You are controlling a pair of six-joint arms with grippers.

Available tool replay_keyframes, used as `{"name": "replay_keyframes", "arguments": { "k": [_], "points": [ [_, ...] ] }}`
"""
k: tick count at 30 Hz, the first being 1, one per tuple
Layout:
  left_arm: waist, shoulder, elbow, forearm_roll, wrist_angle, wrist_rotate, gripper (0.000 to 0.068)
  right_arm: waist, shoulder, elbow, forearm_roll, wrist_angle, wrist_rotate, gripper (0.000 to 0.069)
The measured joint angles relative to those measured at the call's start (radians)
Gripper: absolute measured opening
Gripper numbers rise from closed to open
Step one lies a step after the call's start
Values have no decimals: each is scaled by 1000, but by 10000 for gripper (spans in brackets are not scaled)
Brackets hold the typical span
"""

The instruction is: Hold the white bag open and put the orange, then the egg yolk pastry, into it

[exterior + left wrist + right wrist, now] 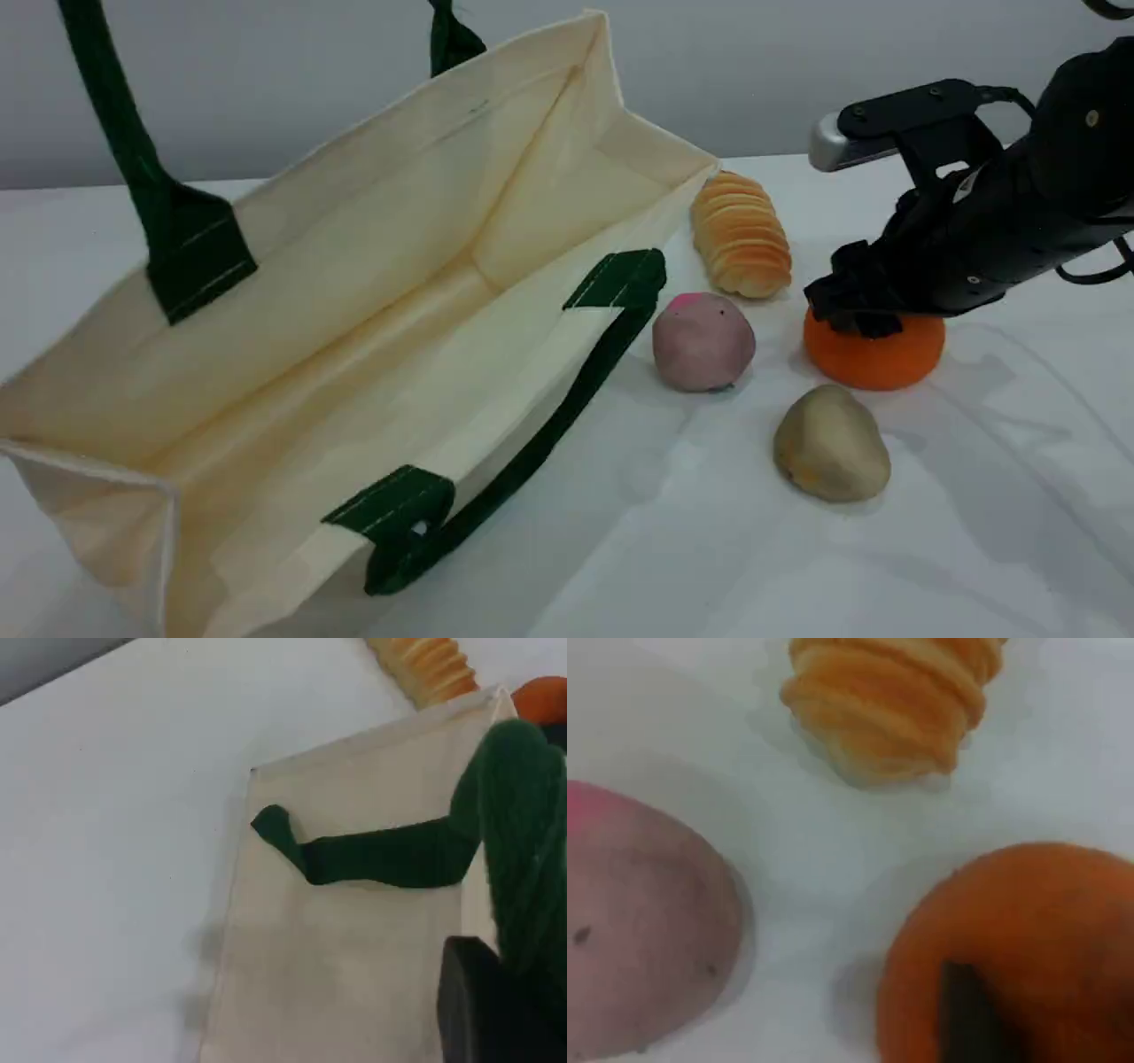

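The white bag (372, 204) lies tilted with its mouth wide open at the left. Its far green handle (523, 815) runs up out of the scene view; in the left wrist view that strap passes into my left gripper (509, 992), which is shut on it. The orange (877, 359) sits on the table right of the bag. My right gripper (864, 315) is down over its top, fingers pressed against the fruit (1045, 930). A beige potato lies in front of the orange, untouched.
A ridged bread loaf (741, 232) lies by the bag's right corner. A pink-mauve ball (702, 341) sits between the bag and the orange. The bag's near green handle (549, 416) trails on the table.
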Motion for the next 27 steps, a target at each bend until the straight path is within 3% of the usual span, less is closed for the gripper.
{"name": "replay_keyframes", "arguments": {
  "k": [4, 7, 14, 27],
  "points": [
    [0, 0, 0, 0, 0, 0, 68, 0, 0, 0, 3, -11, 0, 99],
    [0, 0, 0, 0, 0, 2, 68, 0, -1, 0, 7, -15, 0, 34],
    [0, 0, 0, 3, -4, 3, 68, 0, -84, 3, 9, 109, -34, 26],
    [0, 0, 0, 3, -4, 3, 68, 3, -492, 3, 23, 521, -23, 26]
  ]
}}
